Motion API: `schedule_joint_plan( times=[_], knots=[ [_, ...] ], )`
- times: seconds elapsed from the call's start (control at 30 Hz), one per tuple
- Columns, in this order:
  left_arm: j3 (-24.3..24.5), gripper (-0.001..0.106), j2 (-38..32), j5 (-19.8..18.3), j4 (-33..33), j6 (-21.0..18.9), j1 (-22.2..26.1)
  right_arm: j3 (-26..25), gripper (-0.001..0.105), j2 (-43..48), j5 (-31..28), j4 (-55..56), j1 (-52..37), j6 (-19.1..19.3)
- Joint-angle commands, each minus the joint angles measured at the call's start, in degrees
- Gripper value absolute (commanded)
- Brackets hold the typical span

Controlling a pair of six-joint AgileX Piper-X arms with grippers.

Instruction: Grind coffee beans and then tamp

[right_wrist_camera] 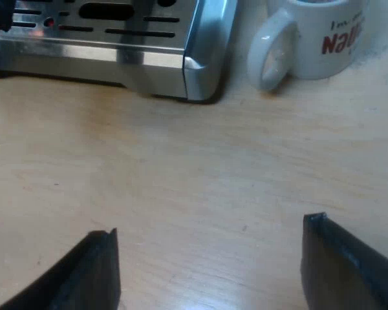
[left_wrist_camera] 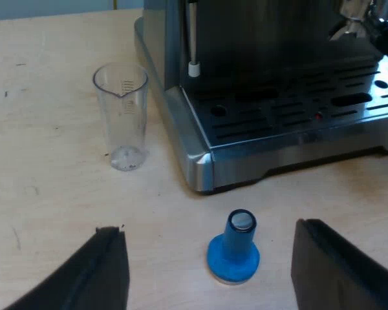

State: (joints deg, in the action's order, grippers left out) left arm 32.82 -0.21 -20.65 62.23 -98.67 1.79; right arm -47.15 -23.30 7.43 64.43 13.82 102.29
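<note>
Left gripper (left_wrist_camera: 208, 229) hangs released, its two black fingers spread wide and low over the desk (left_wrist_camera: 45, 194), clasping nothing. You have the blue tamper (left_wrist_camera: 233, 250) standing between them, base down and stem up, apart from both fingers. That upright stance looks deliberate: the stem is offered for a straight grasp without tipping it. Just beyond it is the front corner of the espresso machine (left_wrist_camera: 278, 135) with its slotted drip tray, so the tamper waits near where it will be needed. Beside the machine's flank the measuring glass (left_wrist_camera: 121, 116) stands upright and seemingly empty, well clear of the tamper.

Your right gripper (right_wrist_camera: 210, 229) is likewise released, fingers parted over bare desk, holding nothing. Past it you see the machine's other front corner and a white mug (right_wrist_camera: 310, 35) with red lettering, just beside the machine, its handle turned toward the machine.

With the tamper untouched, tamping seems not yet begun.
</note>
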Motion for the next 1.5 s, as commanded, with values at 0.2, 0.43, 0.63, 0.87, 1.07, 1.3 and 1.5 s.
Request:
schedule_joint_plan(
  times=[0.2,0.43,0.63,0.87,1.07,1.3,1.5],
  knots=[
    [1.1,0.057,5.7,-5.0,-3.8,-1.0,-3.0,-1.8,0.062,-2.4,0.5,-0.5,4.6,-1.9],
    [1.1,0.057,10.4,-8.4,-7.5,-1.0,-8.0,-1.8,0.062,-2.7,0.2,-3.8,10.9,-6.2],
    [1.1,0.057,14.5,-11.6,-12.2,-0.9,-10.6,-1.8,0.062,-4.5,-1.3,-6.3,17.0,-9.1],
    [0.8,0.057,17.4,-14.8,-15.9,4.1,-15.2,-1.4,0.062,-9.1,-5.7,-12.5,25.0,-11.1],
    [-0.9,0.057,18.7,-14.9,-16.5,6.5,-18.0,-1.3,0.062,-13.3,-13.6,-17.5,32.8,-12.7],
    [-4.0,0.057,18.6,-15.7,-19.1,7.6,-18.1,-1.3,0.062,-18.8,-25.3,-22.5,42.3,-15.5],
    [-6.2,0.057,18.7,-16.1,-23.8,7.2,-18.1,-1.3,0.062,-22.1,-34.0,-27.0,48.0,-20.4]
  ],
)
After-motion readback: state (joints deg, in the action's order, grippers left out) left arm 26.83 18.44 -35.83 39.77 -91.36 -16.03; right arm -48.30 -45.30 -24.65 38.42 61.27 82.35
